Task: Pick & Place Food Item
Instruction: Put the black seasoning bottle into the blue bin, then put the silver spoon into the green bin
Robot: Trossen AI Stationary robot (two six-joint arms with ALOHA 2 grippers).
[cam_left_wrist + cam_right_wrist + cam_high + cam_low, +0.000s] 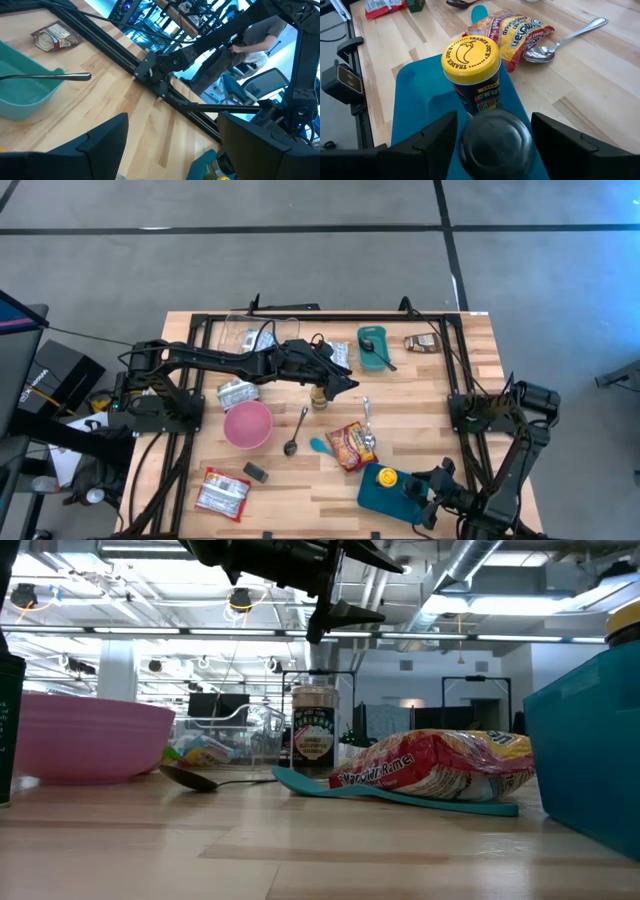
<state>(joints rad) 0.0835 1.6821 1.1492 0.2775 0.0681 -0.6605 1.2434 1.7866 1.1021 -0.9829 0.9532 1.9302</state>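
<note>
A: Nearest us, the dark jar point(496, 142) and yellow-lidded jar point(472, 75) stand on the teal tray point(415, 95), the dark one between our right gripper's point(490, 135) parted jaws.

B: Left gripper point(340, 383), jaws apart, hovers over the spice jar point(318, 397), ungrasped.

Floor: I see grey concrete point(300, 260) crossed by dark lines.
Ceiling: I see exposed ducts point(480, 570) and strip lights point(150, 632).
Furniture: an office chair point(260, 82) beyond the table.
</note>
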